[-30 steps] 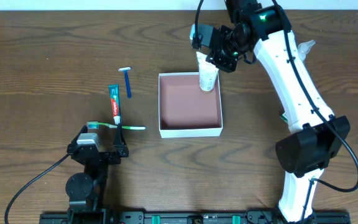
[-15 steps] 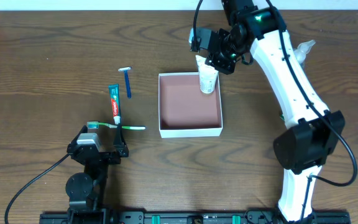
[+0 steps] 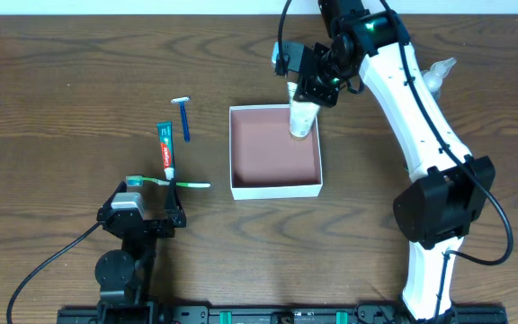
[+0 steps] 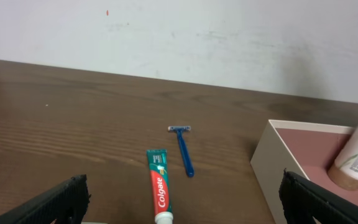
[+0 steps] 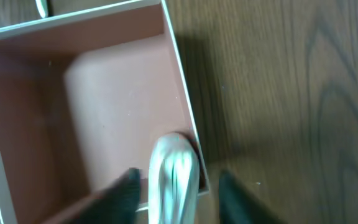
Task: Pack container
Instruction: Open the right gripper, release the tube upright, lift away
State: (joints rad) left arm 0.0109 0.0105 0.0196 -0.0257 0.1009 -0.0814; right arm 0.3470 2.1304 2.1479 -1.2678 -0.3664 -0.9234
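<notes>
Container [image 3: 275, 189] sat mid-way across the worktop [image 3: 61, 81], a white bottle [image 3: 301, 121] in its corner toward the far right. My right gripper [image 5: 176, 186] straddled it, fingers spread; I judged lifting straight up safest. My left gripper [image 4: 182, 193] gaped too.

Right wrist: right gripper [image 5: 179, 186] fingers blurred, cropped at bottom edge; grip on white tube [image 5: 175, 177] unclear; container [image 5: 176, 62] cut off left and bottom. Overhead: tube top hidden under gripper. Left wrist: toothpaste [image 4: 159, 193] cap cropped, tube label readable.
</notes>
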